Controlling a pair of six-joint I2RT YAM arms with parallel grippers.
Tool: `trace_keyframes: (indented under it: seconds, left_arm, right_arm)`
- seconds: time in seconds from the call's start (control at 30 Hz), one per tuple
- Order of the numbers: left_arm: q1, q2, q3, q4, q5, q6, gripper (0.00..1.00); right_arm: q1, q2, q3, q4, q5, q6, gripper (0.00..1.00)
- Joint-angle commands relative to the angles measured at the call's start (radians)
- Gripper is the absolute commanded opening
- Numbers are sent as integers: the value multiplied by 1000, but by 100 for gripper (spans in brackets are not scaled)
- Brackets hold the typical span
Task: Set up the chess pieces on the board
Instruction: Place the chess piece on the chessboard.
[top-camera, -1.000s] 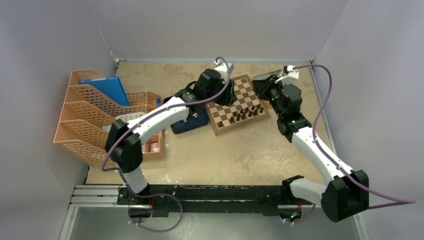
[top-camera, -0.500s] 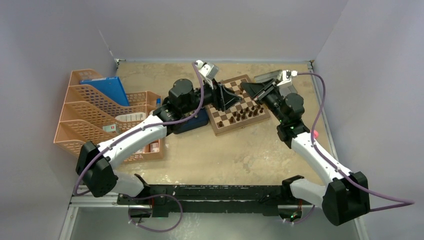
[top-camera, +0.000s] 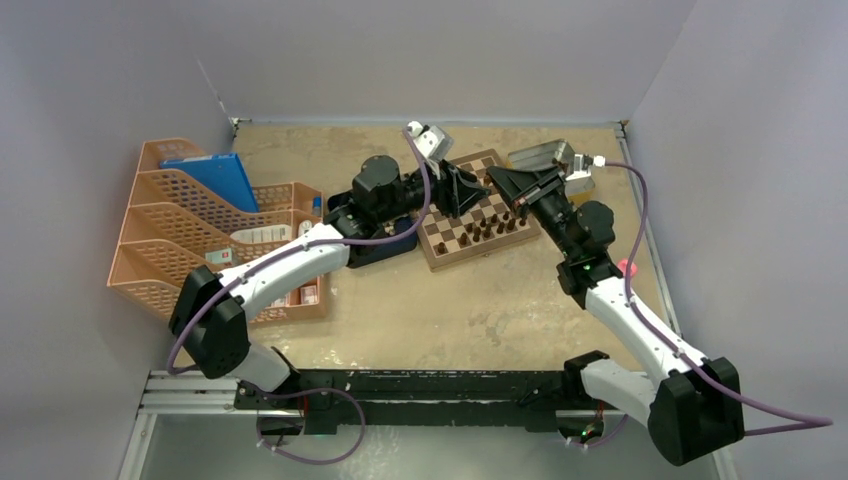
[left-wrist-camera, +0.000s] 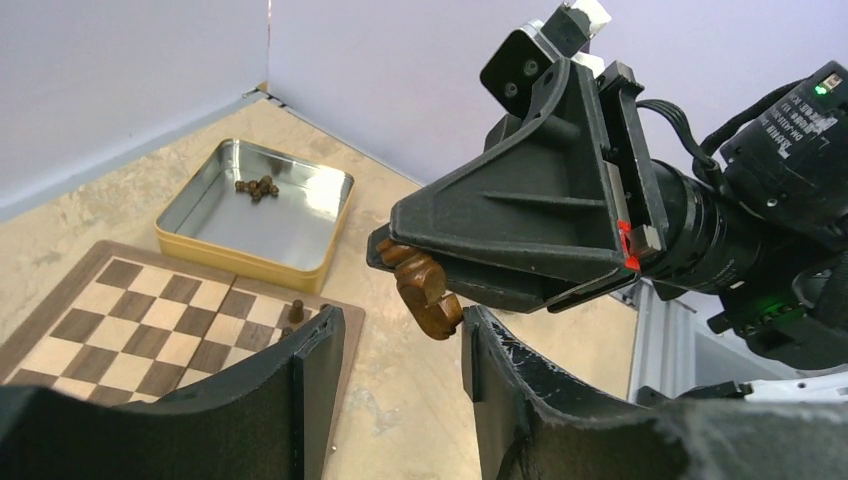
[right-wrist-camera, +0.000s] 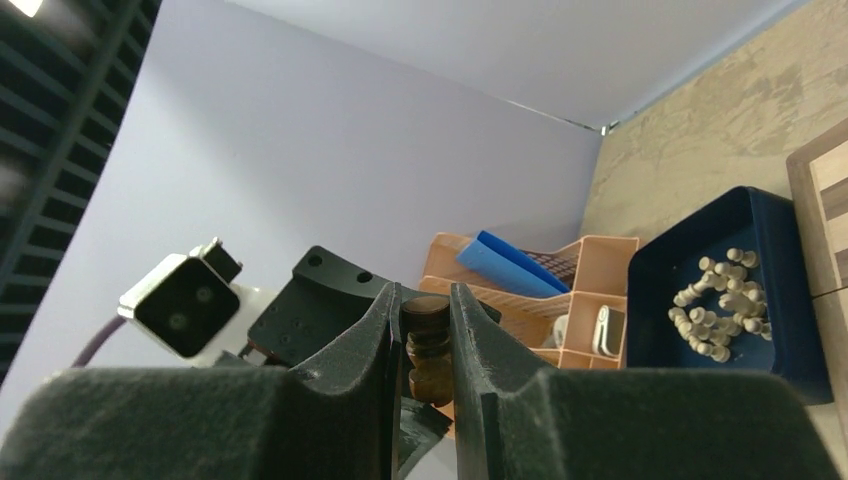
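A: Top: left gripper (top-camera: 468, 190), right gripper (top-camera: 497, 177) nose to nose above board (top-camera: 450, 245); handover step, judged.
B: Left wrist: own jaws apart, dark piece (left-wrist-camera: 425, 290) just ahead (not yet enclosed).
A: Right wrist: clamped on dark piece. Next: careful centring.

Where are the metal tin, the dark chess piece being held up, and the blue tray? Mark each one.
metal tin (left-wrist-camera: 285, 228), left wrist view, on the bare floor inside it.
dark chess piece (left-wrist-camera: 425, 290), left wrist view, on its turned wooden body.
blue tray (right-wrist-camera: 785, 330), right wrist view, on its bare inner floor.
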Motion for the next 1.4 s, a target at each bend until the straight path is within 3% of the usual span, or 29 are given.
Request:
trace_keyframes:
  seconds: [0.0,0.33,0.8,0.97,1.1,1.37]
  left_arm:
    - [-18,7,46,73,-14,114,46]
    - [-39,31,55,115,-66,192,43]
    - [-47,-23,-26,194,-131,228,0]
    - [-47,-17,-40,208,-124,247,1]
    - [-47,-8,-38,204,-81,255,15]
    - [-47,-5,-45,192,-60,274,22]
  right_arm:
    - [-3,-21,11,66,41,91,16]
    - [-2,-2,9,48,48,111,16]
    - [-3,3,-58,45,20,38,16]
    - [-3,9,-91,71,11,45,16]
    - [-3,16,-93,84,4,54,16]
    - [-3,24,-104,104,-16,75,16]
